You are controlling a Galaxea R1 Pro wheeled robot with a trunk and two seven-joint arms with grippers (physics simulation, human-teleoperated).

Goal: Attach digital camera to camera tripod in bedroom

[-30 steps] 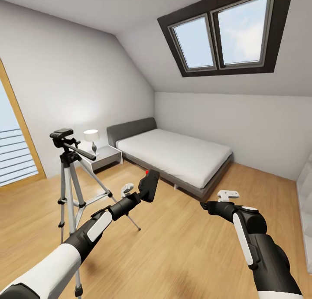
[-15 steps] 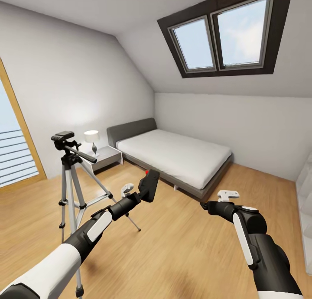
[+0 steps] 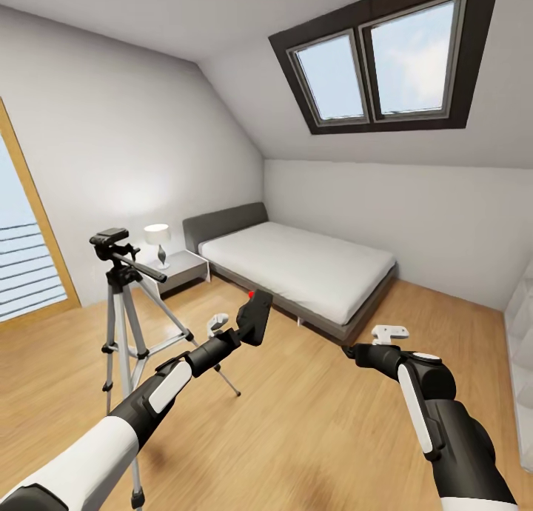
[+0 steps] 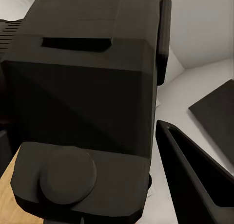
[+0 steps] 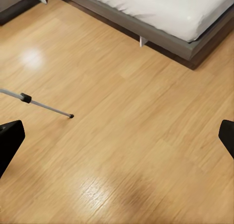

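Observation:
The digital camera point(image 3: 255, 316), matte black with a red button on top, is held up in mid-air with my left gripper point(image 3: 243, 330) shut on it. In the left wrist view its black body point(image 4: 83, 97) sits close against a dark finger point(image 4: 187, 185). To its left on the wood floor stands the camera tripod point(image 3: 118, 304), silver-legged, with a bare head plate point(image 3: 109, 238) and a black pan handle. One tripod foot point(image 5: 41, 104) crosses the right wrist view. My right gripper point(image 3: 389, 335) hangs open over the floor, fingertips point(image 5: 9, 139) spread wide.
A low grey bed point(image 3: 296, 263) with a white mattress lies ahead, its frame near the arms. A nightstand point(image 3: 178, 265) with a lamp point(image 3: 156, 233) stands beside it. A wood-framed glass door point(image 3: 29, 229) is at left, a white shelf point(image 3: 522, 333) at right.
The whole picture has slid slightly, so the tripod sits a little further right in the head view. Both arms and the held camera keep their pose.

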